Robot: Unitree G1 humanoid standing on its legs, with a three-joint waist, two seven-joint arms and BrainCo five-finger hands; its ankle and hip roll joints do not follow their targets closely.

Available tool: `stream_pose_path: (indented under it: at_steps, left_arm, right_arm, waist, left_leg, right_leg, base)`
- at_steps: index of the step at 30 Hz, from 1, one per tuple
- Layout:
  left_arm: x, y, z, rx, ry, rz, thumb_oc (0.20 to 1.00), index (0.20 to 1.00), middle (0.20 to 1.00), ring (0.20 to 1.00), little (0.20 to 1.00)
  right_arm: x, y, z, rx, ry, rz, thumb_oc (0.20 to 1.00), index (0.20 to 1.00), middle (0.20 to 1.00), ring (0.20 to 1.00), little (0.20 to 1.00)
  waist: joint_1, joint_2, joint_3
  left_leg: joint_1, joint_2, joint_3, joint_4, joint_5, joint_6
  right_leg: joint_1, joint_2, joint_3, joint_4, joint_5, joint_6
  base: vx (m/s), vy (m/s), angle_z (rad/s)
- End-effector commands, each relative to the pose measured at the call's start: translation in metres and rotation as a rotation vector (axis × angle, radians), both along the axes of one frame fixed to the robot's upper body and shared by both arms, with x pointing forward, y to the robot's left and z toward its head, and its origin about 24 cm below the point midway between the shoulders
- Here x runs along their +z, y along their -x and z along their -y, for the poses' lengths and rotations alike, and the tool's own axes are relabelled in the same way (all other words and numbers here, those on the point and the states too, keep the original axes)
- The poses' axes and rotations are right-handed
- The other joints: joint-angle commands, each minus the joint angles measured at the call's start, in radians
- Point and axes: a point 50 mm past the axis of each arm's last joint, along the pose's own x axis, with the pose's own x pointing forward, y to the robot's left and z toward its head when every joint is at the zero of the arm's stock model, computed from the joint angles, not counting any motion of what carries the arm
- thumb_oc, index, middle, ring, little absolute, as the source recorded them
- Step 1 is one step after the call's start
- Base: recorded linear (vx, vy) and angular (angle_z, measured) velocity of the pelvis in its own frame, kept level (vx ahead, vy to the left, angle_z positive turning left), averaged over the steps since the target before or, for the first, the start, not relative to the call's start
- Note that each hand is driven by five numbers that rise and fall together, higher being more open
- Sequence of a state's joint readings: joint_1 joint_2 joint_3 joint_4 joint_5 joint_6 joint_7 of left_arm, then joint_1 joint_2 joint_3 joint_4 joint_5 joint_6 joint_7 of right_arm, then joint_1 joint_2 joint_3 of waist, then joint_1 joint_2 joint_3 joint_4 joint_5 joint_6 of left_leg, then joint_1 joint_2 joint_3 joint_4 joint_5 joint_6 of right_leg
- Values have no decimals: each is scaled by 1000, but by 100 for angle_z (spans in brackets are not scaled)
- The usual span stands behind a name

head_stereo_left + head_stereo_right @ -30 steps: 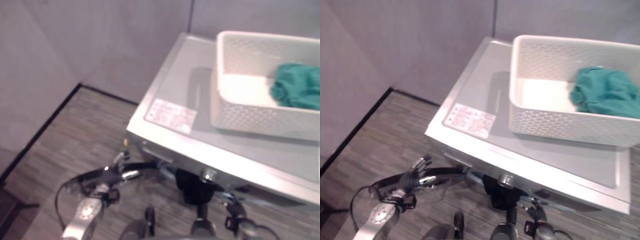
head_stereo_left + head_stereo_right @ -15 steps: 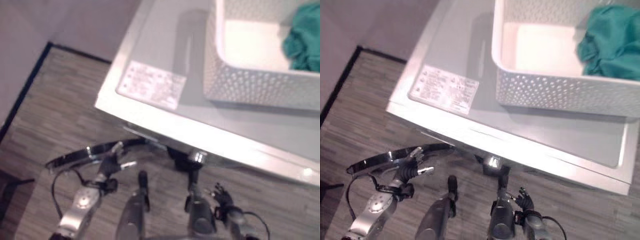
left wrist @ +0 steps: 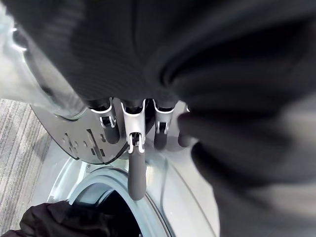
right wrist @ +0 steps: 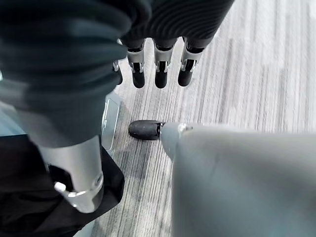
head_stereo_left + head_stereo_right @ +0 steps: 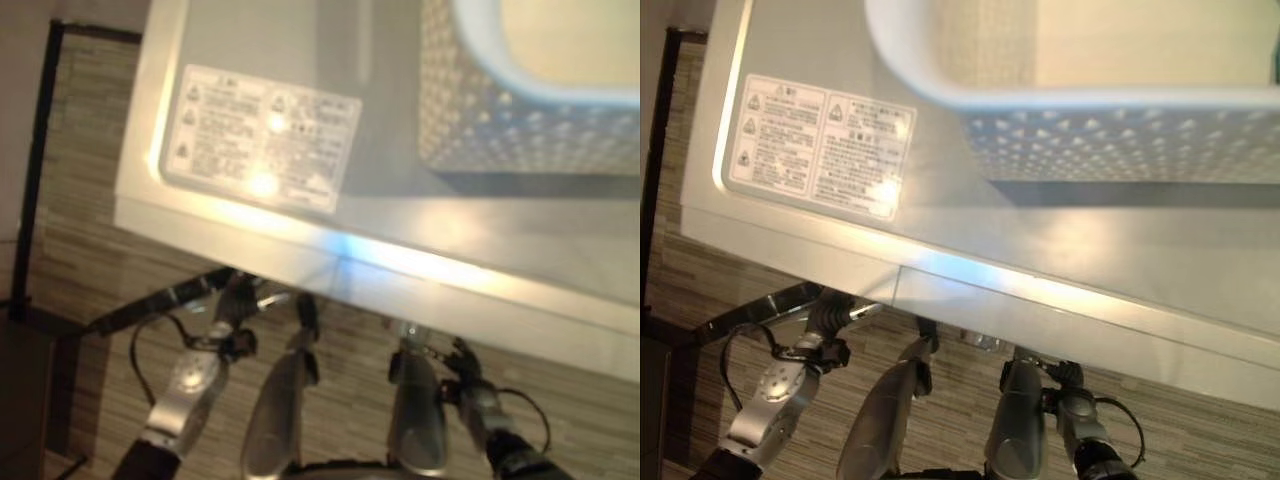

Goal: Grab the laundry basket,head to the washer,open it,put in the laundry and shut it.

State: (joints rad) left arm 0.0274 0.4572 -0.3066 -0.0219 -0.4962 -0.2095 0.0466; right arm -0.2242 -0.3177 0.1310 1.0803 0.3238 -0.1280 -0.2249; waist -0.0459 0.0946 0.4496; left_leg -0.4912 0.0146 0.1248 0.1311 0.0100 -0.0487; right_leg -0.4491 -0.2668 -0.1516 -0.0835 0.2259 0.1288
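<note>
The white perforated laundry basket (image 5: 1090, 150) stands on the washer's grey top (image 5: 400, 220). Below the front edge, the washer door (image 5: 150, 305) is swung out to the left. My left hand (image 5: 235, 300) is at the door's rim by the hinge side. In the left wrist view its fingers (image 3: 136, 168) hang relaxed, one stretched out, between the door (image 3: 64, 133) and the drum's ring (image 3: 98, 180). Dark cloth (image 3: 59, 219) lies in the drum's mouth. My right hand (image 5: 458, 362) hangs low beside the washer's front, fingers (image 4: 160, 74) loose and holding nothing, with dark cloth (image 4: 29, 197) beside it.
A white warning sticker (image 5: 260, 135) sits on the left of the washer's top. Striped wood-look floor (image 4: 247, 74) runs in front. A black skirting line (image 5: 38, 170) marks the wall on the left.
The camera has tipped down and closer over the washer, so the basket's green cloth has slid out of view. My left hand stays at the open door's rim.
</note>
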Motion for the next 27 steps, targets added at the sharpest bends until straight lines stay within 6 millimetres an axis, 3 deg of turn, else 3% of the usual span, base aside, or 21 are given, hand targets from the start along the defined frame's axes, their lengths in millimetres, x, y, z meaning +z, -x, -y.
stream_pose_path:
  at_steps: [1,5,9,11,15,27]
  left_arm:
    - [24,-2,0,11,51,126,1000,1000,1000,1000,1000]
    - [35,-3,2,-12,60,179,1000,1000,1000,1000,1000]
    - [37,-4,4,-22,78,189,1000,1000,1000,1000,1000]
    - [37,-4,4,-22,81,190,1000,1000,1000,1000,1000]
    - [40,-4,11,-48,106,201,1000,1000,1000,1000,1000]
    - [36,-3,22,-87,141,174,1000,1000,1000,1000,1000]
  right_arm:
    - [0,6,16,-5,113,-64,1000,1000,1000,1000,1000]
    - [24,-20,41,60,282,-77,1000,1000,1000,1000,1000]
    - [43,-39,50,125,385,-76,1000,1000,1000,1000,1000]
    - [48,-45,51,132,403,-67,1000,1000,1000,1000,1000]
    - [73,-76,45,179,467,-15,1000,1000,1000,1000,1000]
    - [91,-100,29,97,372,91,1000,1000,1000,1000,1000]
  waist:
    - [4,24,-34]
    - [31,43,-34]
    - [52,50,-42]
    - [56,51,-45]
    - [93,70,-56]
    - [153,122,-71]
  left_leg:
    - [5,-28,-46,25,-50,10]
    - [-37,-50,-52,42,-54,16]
    - [-67,-63,-53,50,-54,20]
    - [-73,-66,-54,52,-54,20]
    - [-99,-83,-69,51,-47,25]
    - [-133,-108,-103,38,-26,31]
  right_leg:
    - [-93,-76,16,88,-6,74]
    - [-128,-94,23,94,5,78]
    - [-145,-106,22,90,13,82]
    - [-147,-108,21,89,15,82]
    - [-154,-121,10,82,23,86]
    - [-161,-142,-13,75,28,92]
  base:
    - [-21,19,7]
    - [-23,39,8]
    - [-23,26,6]
    - [-22,15,4]
    - [-22,31,9]
    - [-12,18,12]
